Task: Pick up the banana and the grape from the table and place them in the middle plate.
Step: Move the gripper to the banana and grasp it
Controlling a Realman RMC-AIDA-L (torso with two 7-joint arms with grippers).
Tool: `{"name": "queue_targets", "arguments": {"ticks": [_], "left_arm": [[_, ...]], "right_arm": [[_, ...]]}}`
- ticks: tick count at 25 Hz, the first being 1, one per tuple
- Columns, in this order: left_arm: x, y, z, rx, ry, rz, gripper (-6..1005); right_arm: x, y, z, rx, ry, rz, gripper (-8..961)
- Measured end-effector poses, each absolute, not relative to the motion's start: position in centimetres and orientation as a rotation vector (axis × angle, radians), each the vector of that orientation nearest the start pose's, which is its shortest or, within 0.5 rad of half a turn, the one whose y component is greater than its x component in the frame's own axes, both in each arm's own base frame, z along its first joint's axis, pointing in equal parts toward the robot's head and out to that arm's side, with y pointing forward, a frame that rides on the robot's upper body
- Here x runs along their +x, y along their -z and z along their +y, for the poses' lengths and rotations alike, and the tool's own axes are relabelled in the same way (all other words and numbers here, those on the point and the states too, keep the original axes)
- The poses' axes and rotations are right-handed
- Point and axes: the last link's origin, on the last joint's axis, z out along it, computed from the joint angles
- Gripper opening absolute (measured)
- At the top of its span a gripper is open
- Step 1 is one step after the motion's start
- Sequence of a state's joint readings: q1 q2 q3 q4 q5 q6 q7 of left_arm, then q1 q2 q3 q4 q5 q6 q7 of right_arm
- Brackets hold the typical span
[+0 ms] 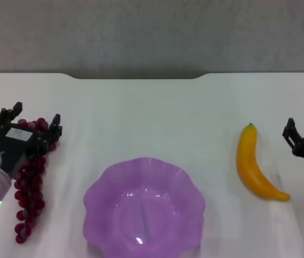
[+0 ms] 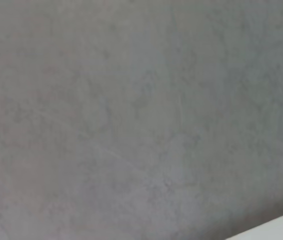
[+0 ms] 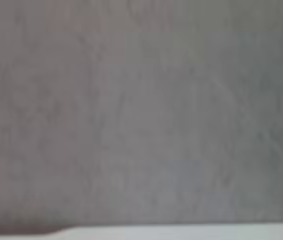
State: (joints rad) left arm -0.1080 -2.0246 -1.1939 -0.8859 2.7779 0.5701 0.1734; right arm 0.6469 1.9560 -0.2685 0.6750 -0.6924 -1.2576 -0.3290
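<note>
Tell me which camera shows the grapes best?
The head view. The grapes lie on the table left of the plate, with the left gripper over their far end. Both wrist views show only grey wall and a sliver of table, no grapes.

Middle plate [image 1: 144, 207] central on table [image 1: 152, 113], grape [image 1: 29, 188] left, banana [image 1: 254, 169] right.

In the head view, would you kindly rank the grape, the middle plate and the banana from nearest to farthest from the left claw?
Measured from the left claw, open at the table's left side:
1. The grape: nearest to the claw, its top end well below the fingers.
2. The middle plate: centre front, to the claw's right.
3. The banana: far right, beside the right claw.
</note>
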Motion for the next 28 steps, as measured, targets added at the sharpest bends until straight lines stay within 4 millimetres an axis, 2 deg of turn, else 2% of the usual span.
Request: {"name": "queue_targets", "arguments": {"ticks": [3, 10, 28], "left_arm": [[-29.5, 1.8, 32.6, -1.777, 0.407, -0.44, 881], [-29.4, 1.9, 32.7, -1.789, 0.391, -0.433, 878], [-29.3, 2.1, 32.8, -1.801, 0.37, -0.407, 878]], "right_arm": [[32.1, 4.8, 32.3, -1.524, -0.404, 0.758, 893], [31.8, 6.1, 33.6, -1.639, -0.338, 0.802, 892], [31.5, 8.6, 35.5, -1.875, -0.164, 0.846, 891]]}}
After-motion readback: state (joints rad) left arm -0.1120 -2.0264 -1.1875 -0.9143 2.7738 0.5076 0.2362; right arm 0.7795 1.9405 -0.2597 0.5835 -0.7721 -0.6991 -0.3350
